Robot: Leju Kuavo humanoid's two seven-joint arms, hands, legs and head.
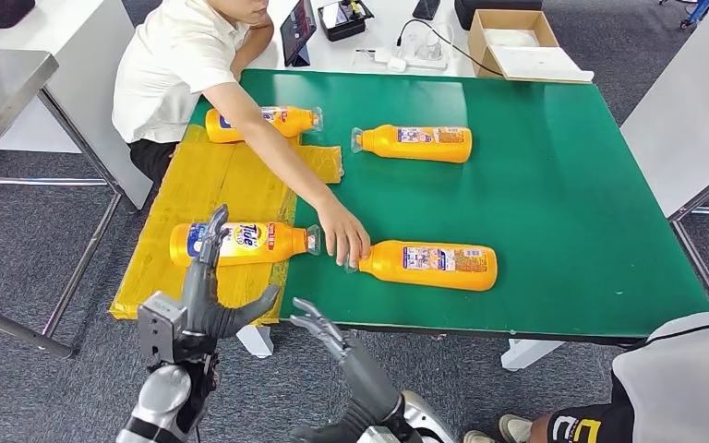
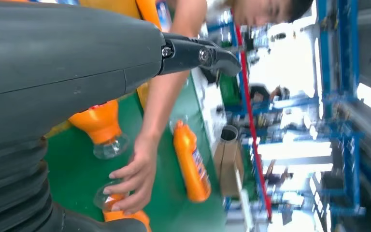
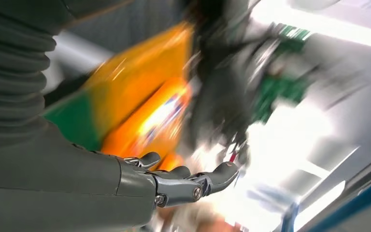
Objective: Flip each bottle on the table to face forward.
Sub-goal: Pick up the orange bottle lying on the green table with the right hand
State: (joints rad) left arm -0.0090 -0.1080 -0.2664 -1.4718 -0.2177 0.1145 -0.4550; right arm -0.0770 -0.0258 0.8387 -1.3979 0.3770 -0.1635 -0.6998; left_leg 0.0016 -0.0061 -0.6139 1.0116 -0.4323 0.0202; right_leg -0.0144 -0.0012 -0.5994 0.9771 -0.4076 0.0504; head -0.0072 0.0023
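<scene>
Several orange detergent bottles lie on their sides on the green table [image 1: 563,221]. The near-left bottle [image 1: 240,243] shows its Tide label. A person's hand [image 1: 344,235] touches the cap end of the near-right bottle [image 1: 434,264], which shows a back label. Two more lie farther back, a left bottle [image 1: 263,122] and a right bottle [image 1: 417,143]. My left hand [image 1: 205,300] hovers in front of the table edge below the Tide bottle, fingers spread and holding nothing. My right hand [image 1: 328,330] is also raised before the edge, fingers apart and empty; the right wrist view is blurred.
A person in a white shirt [image 1: 171,65] sits at the table's far left, arm stretched across it. Yellow sheet [image 1: 212,198] covers the left part. A cardboard box [image 1: 508,37] and devices sit on the white table behind. Another person [image 1: 665,388] stands at near right.
</scene>
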